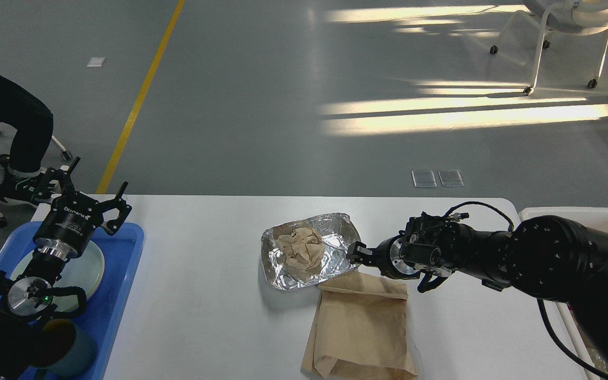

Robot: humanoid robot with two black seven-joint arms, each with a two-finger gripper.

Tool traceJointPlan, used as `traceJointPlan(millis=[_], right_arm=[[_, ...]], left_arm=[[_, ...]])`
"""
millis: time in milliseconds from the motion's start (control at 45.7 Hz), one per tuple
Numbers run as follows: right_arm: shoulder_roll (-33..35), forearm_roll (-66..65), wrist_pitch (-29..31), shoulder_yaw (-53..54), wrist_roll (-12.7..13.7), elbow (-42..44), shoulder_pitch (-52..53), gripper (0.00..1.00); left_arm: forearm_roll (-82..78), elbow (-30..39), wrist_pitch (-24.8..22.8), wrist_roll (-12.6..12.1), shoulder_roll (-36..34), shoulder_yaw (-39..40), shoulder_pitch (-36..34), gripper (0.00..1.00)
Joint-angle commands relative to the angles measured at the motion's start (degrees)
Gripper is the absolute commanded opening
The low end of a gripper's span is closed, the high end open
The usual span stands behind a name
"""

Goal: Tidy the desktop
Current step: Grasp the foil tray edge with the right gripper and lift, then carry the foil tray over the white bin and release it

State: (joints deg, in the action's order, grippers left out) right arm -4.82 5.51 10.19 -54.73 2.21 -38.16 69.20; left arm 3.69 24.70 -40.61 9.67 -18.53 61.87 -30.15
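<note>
Fingers of my left tool (90, 198) stood spread apart with nothing between them, poised above the blue tray (119, 295) far left of the foil tray (309, 250). That foil tray sat mid-table (203, 316) with crumpled brown paper (300, 250) inside it. A flat brown paper bag (359, 330) lay just near-side of the foil tray, touching its edge. My right tool (355, 253) reached the foil tray's right rim; it was closing on the rim.
</note>
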Motion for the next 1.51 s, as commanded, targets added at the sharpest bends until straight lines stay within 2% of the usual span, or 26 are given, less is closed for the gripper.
traceJointPlan(millis=[0,66,88,416,547,722,875,1072,1203,1357,1488], right_arm=[[-0.01,0.2,0.09,-0.02,0.07,-0.34,0.06,0.12],[-0.01,0.29,0.09,0.06,0.16,-0.34,0.24,0.01],[-0.01,0.29,0.09,0.06,0.07,-0.34,0.24,0.0],[0.25,0.29,0.44,0.5,0.07,-1.57,2.6,0.0],[2.44,0.29,1.15,0.77,0.07,-6.92,7.52,0.0],[9.29,0.29,2.37,0.77,0.07,-16.68,16.83,0.0],[16.94,0.2,7.9,0.59,-0.02,-22.39,27.03,0.0],[24.94,0.2,21.0,-0.02,-0.19,-23.19,39.6,0.0],[28.9,0.03,26.8,-0.2,-0.19,-23.19,45.84,0.0],[30.75,-0.59,27.86,-1.08,-0.1,-23.02,47.7,0.0],[31.18,-0.68,25.41,-5.9,-0.1,-22.22,45.33,0.0]], left_arm=[[0.0,0.0,0.0,0.0,-0.01,0.0,0.0,0.96],[0.0,0.0,0.0,0.0,-0.01,0.0,0.09,0.96],[0.0,0.0,0.0,0.0,-0.01,0.0,0.09,0.96],[0.0,0.0,0.0,0.0,-0.01,0.0,0.0,0.96],[0.0,0.0,0.0,0.0,-0.01,0.0,0.0,0.96],[0.0,0.0,0.0,0.0,-0.01,0.0,0.09,0.96],[0.0,0.0,0.0,0.0,-0.01,0.0,0.0,0.96],[0.0,0.0,0.0,0.0,-0.01,0.0,0.0,0.96],[0.0,0.0,0.0,0.0,-0.01,0.0,0.0,0.96],[0.0,0.0,0.0,0.0,-0.01,0.0,0.09,0.96],[0.0,0.0,0.0,0.0,-0.01,0.0,0.0,0.96]])
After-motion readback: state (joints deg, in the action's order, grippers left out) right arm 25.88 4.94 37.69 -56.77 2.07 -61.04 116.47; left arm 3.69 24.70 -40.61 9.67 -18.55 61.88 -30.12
